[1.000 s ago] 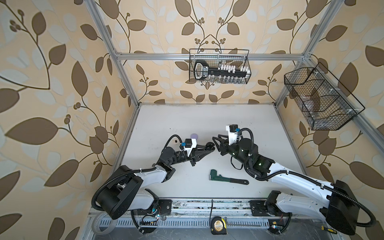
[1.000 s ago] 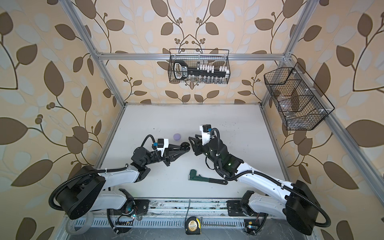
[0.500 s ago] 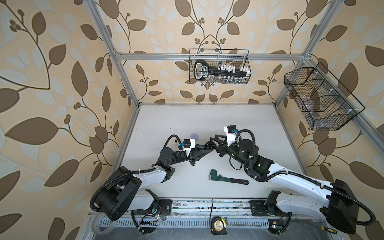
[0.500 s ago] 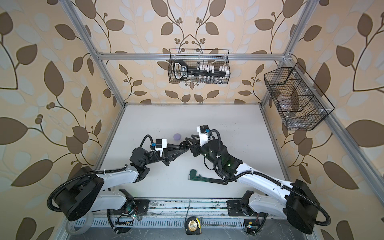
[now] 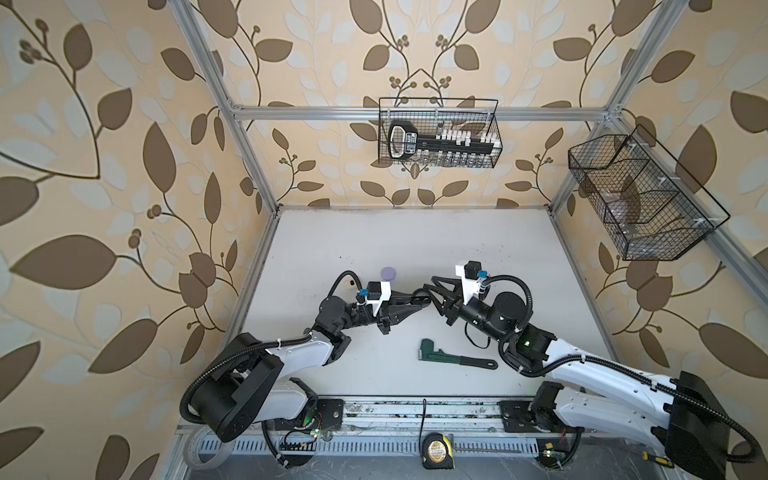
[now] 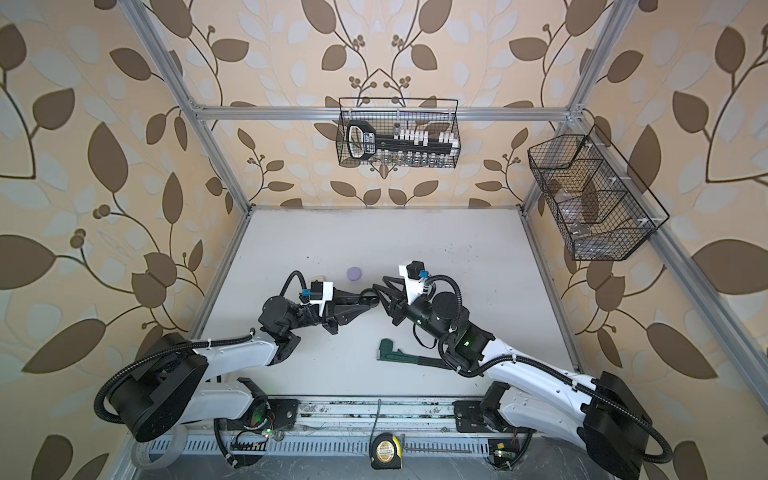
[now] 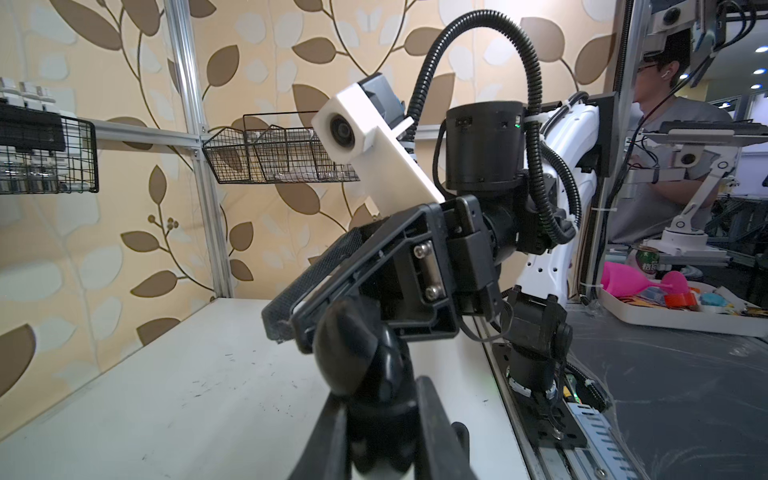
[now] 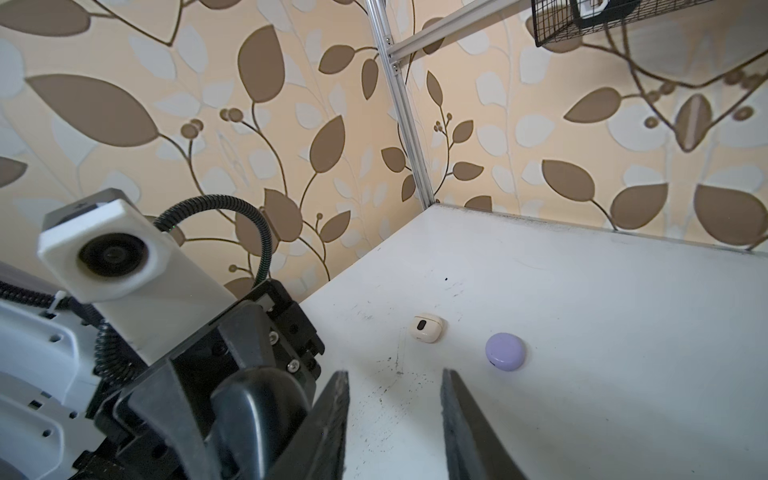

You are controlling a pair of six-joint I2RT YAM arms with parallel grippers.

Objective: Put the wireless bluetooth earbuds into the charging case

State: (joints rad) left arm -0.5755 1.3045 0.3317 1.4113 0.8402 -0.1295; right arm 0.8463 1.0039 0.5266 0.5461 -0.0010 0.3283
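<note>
1. Toward the left, a cream-white case [image 8: 427, 328] lies shut on the table [image 5: 415, 241]. It is near a lavender case [image 5: 389, 273] but apart from it. The lavender case is shut too, and both sit farther back than the spot where the arms meet.
2. The left gripper [image 5: 415, 298] is clamped tight on a rounded black case [image 7: 357, 345], holding it above the table at about mid-width.
3. The right gripper [image 8: 395, 373] faces it tip to tip. Its jaws stand a modest way apart, with only bare table showing between them. One finger [image 7: 311, 270] is right up against the rounded black case, but I can't tell whether it touches.
4. A dark green pipe wrench [image 5: 455, 359] lies flat on the table nearer the front, close by the right arm.
5. I can't make out the earbuds in any view.
</note>
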